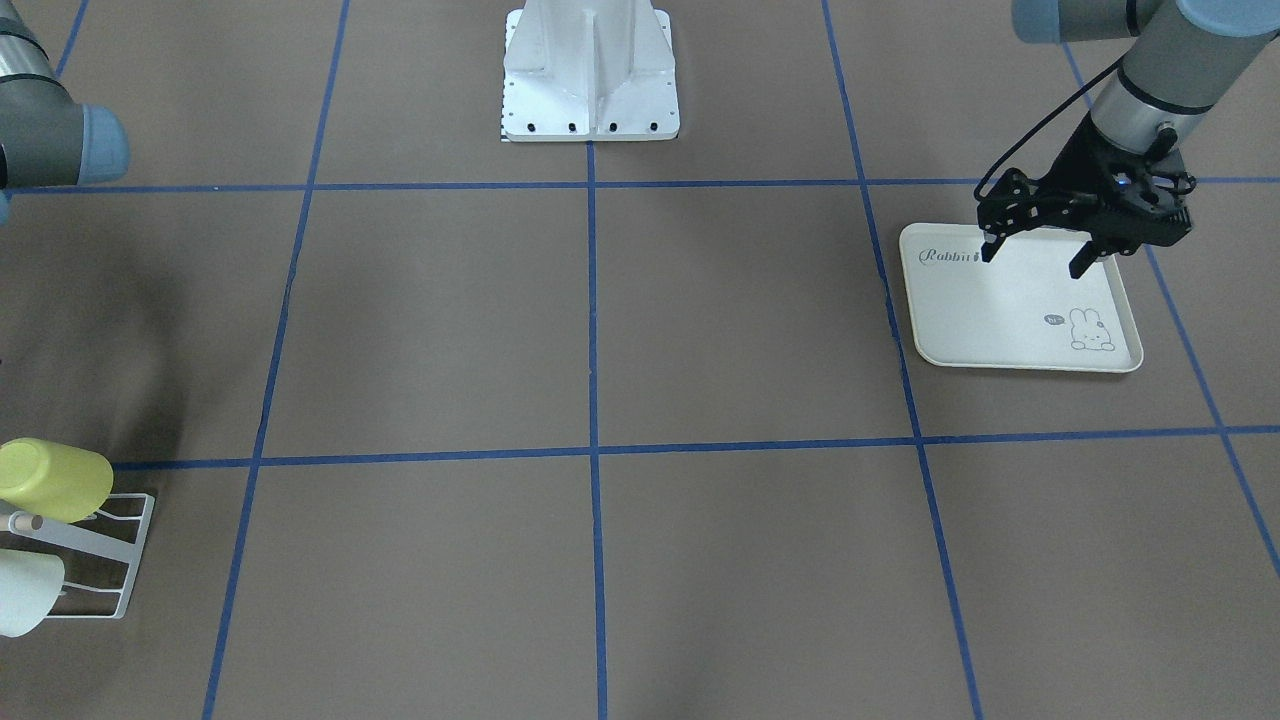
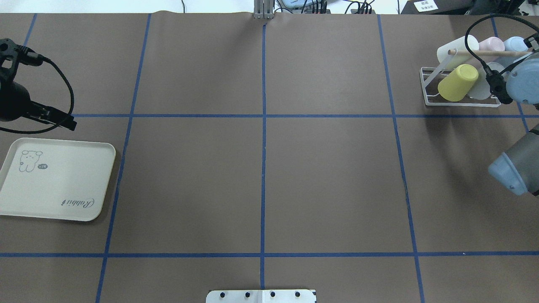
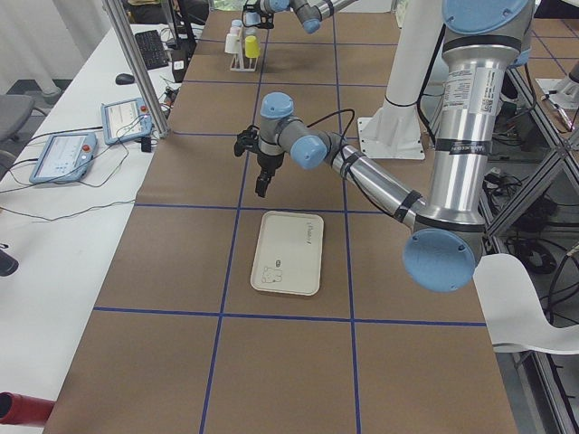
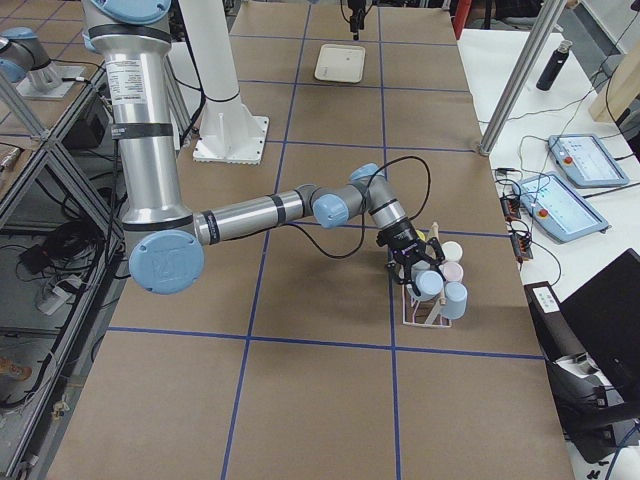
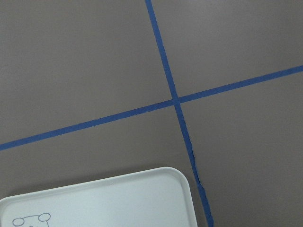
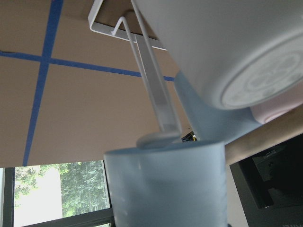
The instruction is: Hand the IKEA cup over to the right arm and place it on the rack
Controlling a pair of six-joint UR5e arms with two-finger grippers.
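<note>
The white wire rack point(image 2: 425, 90) stands at the far right of the table and holds several cups: yellow point(image 2: 457, 82), cream point(image 2: 457, 48), pink point(image 2: 490, 43) and light blue point(image 2: 514, 43). My right arm's wrist point(image 2: 524, 80) hangs over the rack and hides its gripper there. In the exterior right view the right gripper point(image 4: 415, 262) is down among the cups. The right wrist view shows a light-blue cup point(image 6: 165, 184) very close, by a rack prong point(image 6: 151, 90); no fingers show, so I cannot tell its state. My left gripper point(image 1: 1035, 255) is open and empty over the tray.
The cream rabbit-print tray point(image 1: 1020, 320) lies on the robot's left side with nothing on it. The white robot base point(image 1: 590, 80) stands at the table's middle edge. Blue tape lines divide the brown table surface. The rack's wooden dowel point(image 2: 484, 52) runs across its top.
</note>
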